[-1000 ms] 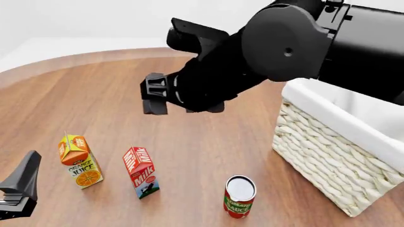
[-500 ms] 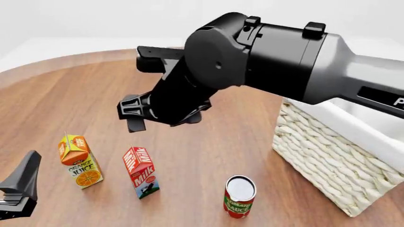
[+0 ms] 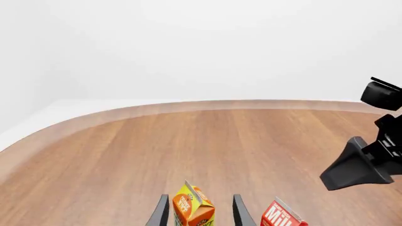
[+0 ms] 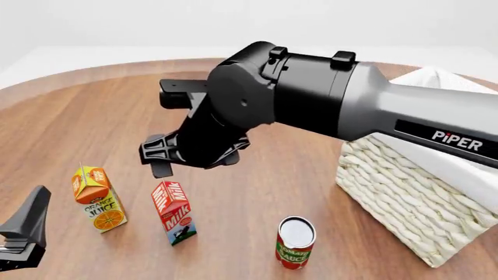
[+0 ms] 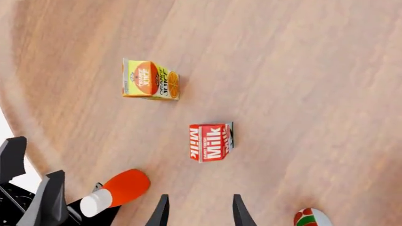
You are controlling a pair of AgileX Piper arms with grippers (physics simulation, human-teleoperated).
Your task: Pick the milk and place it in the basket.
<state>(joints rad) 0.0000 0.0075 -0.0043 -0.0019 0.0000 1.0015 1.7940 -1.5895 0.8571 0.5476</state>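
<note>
Above the wooden surface (image 4: 93, 116), my right gripper (image 4: 167, 156) hangs over the near-left part of it, with its fingers apart and nothing between them; in its own wrist view the two dark fingertips (image 5: 162, 214) frame bare wood. Below it and toward me stands the milk (image 4: 174, 212), upright on the surface, untouched, its red gable top with white lettering facing up at the right wrist camera (image 5: 212, 141). Just beside it, on its left in the front view, stands the orange juice carton (image 4: 97, 198), also upright, and the two cartons do not touch. To the milk's right, a little nearer to me, the tomato sauce can (image 4: 295, 241) stands on end with its pale lid showing. At the right edge of the surface sits the basket (image 4: 404, 210), woven wicker with white cloth folded over its rim, well apart from the milk, partly covered by my right arm in the front view. My left gripper (image 4: 23, 236) rests low at the near-left corner, jaws apart, with the orange juice carton (image 3: 192, 209) seen between its fingertips from the left wrist camera and the milk's top (image 3: 281, 215) peeking just beside them.
</note>
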